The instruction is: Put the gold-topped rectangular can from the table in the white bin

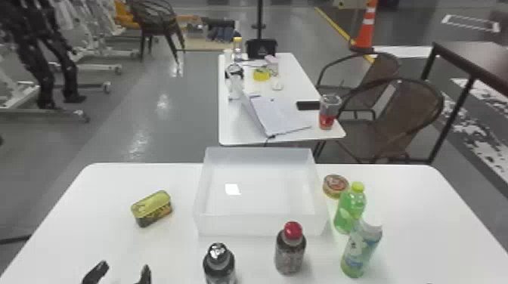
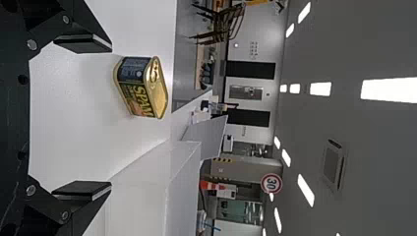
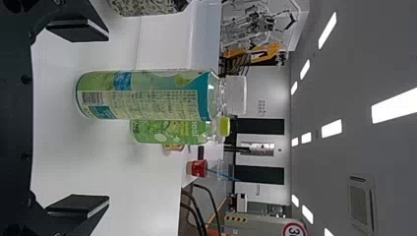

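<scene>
can [image 1: 151, 208] sits on table [image 1: 94, 196] left of bin [image 1: 260, 226], left gripper [image 1: 123, 269] open and empty near it, right gripper [image 3: 108, 117] open too, and its skewed angle could make an off-line close spin or tip it.

You have the gold-topped rectangular can [image 1: 152, 208] upright, lid on, angled on the bench [image 1: 109, 249], left of and apart from your open-topped, translucent white bin [image 1: 260, 225].
</scene>
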You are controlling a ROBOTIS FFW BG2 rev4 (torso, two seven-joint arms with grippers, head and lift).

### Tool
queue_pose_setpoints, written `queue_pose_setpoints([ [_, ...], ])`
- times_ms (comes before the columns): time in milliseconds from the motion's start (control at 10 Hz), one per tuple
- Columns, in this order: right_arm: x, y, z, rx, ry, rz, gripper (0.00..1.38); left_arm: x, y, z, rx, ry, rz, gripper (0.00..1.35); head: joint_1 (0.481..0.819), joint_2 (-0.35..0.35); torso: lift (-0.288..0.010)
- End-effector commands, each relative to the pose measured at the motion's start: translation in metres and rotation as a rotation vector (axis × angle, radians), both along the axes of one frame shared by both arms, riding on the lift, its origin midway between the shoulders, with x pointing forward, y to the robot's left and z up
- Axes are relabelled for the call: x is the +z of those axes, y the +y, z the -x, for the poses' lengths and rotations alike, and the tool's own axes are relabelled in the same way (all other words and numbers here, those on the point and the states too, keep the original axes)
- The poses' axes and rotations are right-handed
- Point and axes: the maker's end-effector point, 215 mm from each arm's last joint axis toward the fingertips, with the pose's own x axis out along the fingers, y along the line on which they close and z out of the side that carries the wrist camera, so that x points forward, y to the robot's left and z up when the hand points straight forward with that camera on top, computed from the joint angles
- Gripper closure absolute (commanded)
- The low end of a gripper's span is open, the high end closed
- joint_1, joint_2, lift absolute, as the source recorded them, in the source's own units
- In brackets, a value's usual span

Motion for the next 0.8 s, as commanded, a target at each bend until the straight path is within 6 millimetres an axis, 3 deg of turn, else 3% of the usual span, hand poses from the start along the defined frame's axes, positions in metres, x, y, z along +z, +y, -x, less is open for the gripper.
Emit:
queue_pose_setpoints([
  [0,-0.001,0.001,0.000,0.001,0.001,-0.001,0.13,0.000,-0.001,0.000,0.001,0.000,0.003,0.29,0.549,0.000,-0.100],
  [400,-0.001,0.001,0.000,0.001,0.001,-0.001,0.13,0.000,-0.002,-0.001,0.000,-0.002,0.003,0.29,0.549,0.000,-0.100],
  [700,-0.001,0.001,0.000,0.000,0.001,-0.003,0.13,-0.010,-0.010,-0.003,-0.021,0.025,0.025,0.29,0.549,0.000,-0.100],
])
